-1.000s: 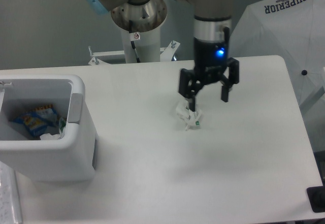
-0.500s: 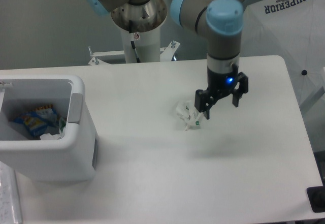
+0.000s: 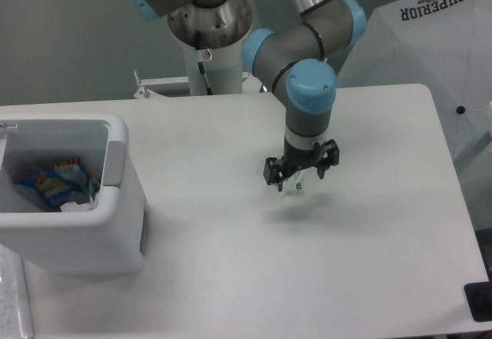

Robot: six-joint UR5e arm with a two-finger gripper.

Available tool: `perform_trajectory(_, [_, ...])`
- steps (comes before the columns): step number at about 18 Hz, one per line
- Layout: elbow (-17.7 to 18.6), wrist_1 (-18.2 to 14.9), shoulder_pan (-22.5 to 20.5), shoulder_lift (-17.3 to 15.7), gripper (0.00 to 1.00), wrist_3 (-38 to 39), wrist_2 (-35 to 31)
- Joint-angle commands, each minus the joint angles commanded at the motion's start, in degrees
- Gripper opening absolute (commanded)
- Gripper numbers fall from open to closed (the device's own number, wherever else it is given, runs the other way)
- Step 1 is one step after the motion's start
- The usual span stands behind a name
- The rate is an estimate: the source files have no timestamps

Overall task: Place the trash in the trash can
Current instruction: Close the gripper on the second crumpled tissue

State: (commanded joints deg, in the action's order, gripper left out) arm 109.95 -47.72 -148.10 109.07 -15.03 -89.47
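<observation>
The tool [image 3: 300, 174] is coming down above the trash [image 3: 296, 188] mid-table, spread and not gripping; judged best: lower further, then clench fully before lifting toward the trash can [image 3: 123, 201].

Robotics lab: pedestal-mounted arm [image 3: 300, 62] over white table [image 3: 369, 239].

The hand [image 3: 300, 176] covers nearly all the trash [image 3: 298, 188]; it is not gripping. Left of it, the trash can [image 3: 115, 201] is cut by the frame edge, its contents partly hidden.
</observation>
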Motion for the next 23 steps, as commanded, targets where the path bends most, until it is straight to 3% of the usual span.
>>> perform_trajectory(11, [1.93, 0.18, 0.79, 1.93, 1.00, 3.34, -3.34])
perform_trajectory(16, [3.08, 2.02, 1.32, 1.85, 1.00, 2.99, -3.96])
perform_trajectory(23, [2.73, 2.11, 1.41, 2.72, 1.00, 2.90, -6.68])
